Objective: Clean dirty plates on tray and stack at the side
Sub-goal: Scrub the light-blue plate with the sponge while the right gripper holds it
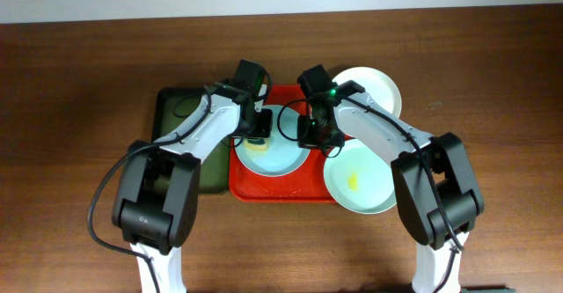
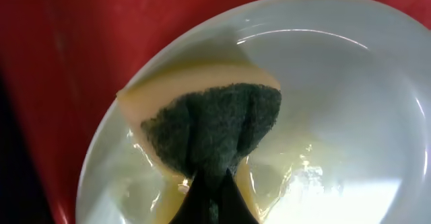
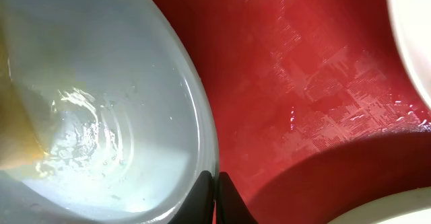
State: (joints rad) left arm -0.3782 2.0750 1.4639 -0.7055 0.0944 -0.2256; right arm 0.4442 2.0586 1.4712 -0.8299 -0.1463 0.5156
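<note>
The pale blue plate lies on the red tray. My left gripper is shut on a yellow sponge with a dark green scouring face and presses it onto the blue plate, which looks wet. My right gripper is shut on the blue plate's right rim. The pale green plate, with a yellow smear, overlaps the tray's right edge. The white plate lies at the tray's far right corner.
A narrower dark green tray lies left of the red tray, under my left arm. Bare red tray lies between the blue plate and the other two plates. Brown tabletop surrounds everything.
</note>
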